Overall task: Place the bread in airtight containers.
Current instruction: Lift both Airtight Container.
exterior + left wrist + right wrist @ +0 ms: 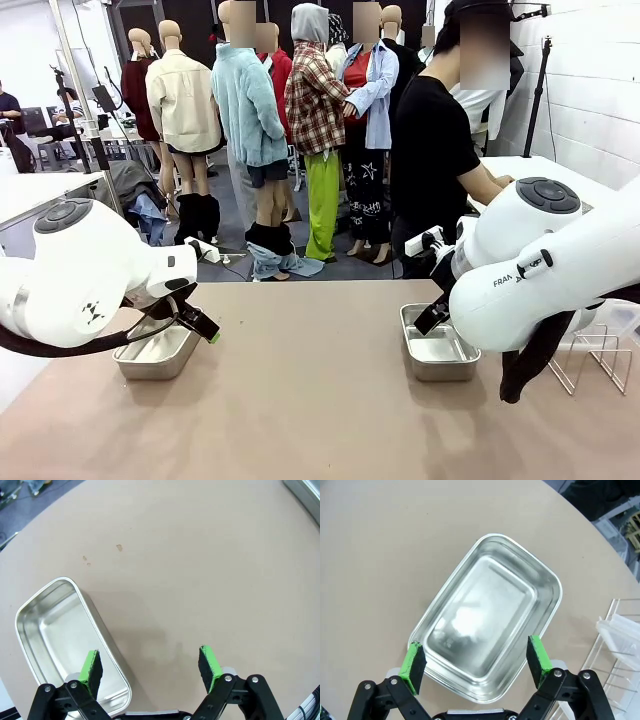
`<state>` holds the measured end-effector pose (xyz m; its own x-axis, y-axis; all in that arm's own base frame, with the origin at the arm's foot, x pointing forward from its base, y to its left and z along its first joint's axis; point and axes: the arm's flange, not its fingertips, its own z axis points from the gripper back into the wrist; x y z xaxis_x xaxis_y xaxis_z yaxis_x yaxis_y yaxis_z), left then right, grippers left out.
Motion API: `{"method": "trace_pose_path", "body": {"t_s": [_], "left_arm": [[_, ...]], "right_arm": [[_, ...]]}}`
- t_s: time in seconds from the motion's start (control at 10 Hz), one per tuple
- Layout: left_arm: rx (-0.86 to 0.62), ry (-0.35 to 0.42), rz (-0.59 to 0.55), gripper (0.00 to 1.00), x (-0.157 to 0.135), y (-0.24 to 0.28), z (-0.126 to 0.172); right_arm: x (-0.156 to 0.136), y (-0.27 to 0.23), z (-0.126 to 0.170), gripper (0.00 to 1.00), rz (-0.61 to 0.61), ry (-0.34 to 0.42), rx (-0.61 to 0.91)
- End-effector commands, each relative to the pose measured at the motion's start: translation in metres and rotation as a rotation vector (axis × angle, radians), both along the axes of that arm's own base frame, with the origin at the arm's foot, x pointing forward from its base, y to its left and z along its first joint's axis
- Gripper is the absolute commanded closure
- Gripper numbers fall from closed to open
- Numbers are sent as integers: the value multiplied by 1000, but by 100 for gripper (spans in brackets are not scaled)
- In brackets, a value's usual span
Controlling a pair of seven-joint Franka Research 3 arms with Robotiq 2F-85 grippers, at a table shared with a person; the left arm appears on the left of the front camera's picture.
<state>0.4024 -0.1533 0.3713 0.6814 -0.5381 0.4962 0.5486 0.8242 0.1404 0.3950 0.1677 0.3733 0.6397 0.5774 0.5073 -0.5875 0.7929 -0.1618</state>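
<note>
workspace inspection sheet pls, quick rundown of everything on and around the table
surface: tan table, flat
job's things: left tin and right tin, both open and empty
clutter: crumbs; wire rack at right edge
end effectors: left end effector open beside left tin; right end effector open above right tin
cables: black cable under left arm
surroundings: person at far side

left pincer (pixel 150 656), right pincer (pixel 475 647), both spread wide
</note>
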Motion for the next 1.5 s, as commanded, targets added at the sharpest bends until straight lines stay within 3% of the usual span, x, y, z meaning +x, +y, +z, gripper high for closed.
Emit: {"method": "trace_pose_path", "body": {"t_s": [0.0,0.3,0.4,0.7,1.0,1.4], "left_arm": [[0,-82,34,0,3,8,23],[-32,-227,78,0,10,30,79],[-31,-259,114,0,12,46,96],[-46,-257,174,0,12,111,118],[-57,-184,229,0,17,152,106],[-98,-201,254,0,22,163,100]], "right_arm": [[0,-11,25,0,-31,-80,-7],[3,-38,84,0,-93,-247,40],[1,-59,105,0,-166,-311,49],[-5,-159,139,0,-471,-421,112],[-22,-228,121,0,-662,-366,165],[-29,-239,97,0,-687,-331,217]]}}
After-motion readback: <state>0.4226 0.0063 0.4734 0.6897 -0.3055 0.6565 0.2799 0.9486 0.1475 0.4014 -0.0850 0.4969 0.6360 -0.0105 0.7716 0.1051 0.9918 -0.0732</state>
